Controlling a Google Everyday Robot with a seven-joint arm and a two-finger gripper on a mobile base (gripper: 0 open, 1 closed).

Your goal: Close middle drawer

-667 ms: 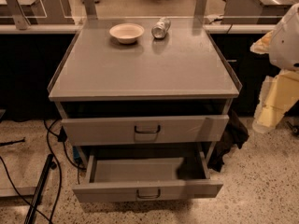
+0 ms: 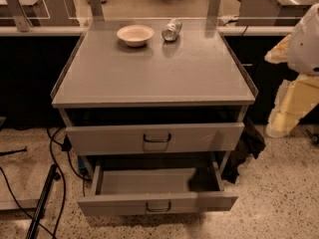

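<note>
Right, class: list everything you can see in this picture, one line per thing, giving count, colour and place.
cabinet: one, grey, centre of view
bowl: one, white, back of the cabinet top
can: one, silver, lying on its side just right of the bowl
upper drawer: one, grey, right under the top, slightly out
middle drawer: one, grey, below the upper drawer, pulled well out
cables: several, black, on the floor left of the cabinet
arm: one, white, right edge of view
hand: one, cream, below the arm, right of the cabinet, apart from both drawers
</note>
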